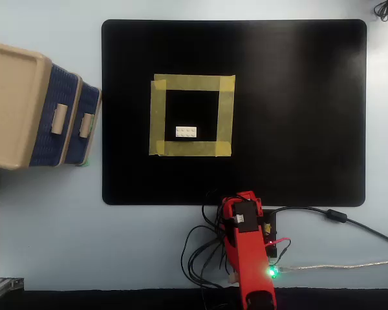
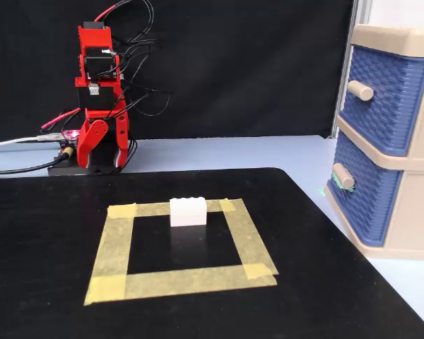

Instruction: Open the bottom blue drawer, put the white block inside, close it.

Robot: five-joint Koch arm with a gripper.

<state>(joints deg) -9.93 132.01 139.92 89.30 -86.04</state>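
Meanwhile, the white block sits mid-mat; the bottom blue drawer is closed at the mat's edge; the folded arm's gripper state is unclear.

Open black mat lies between the folded arm and the cabinet; only a white block stands on it.

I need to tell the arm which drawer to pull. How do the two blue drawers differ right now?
In the fixed view, the top blue drawer sits directly under the cabinet's lid, while the bottom blue drawer sits near the table. In the overhead view, the bottom drawer's front juts further toward the mat than the top's. Both are shut, dark blue and textured, with a small beige handle.
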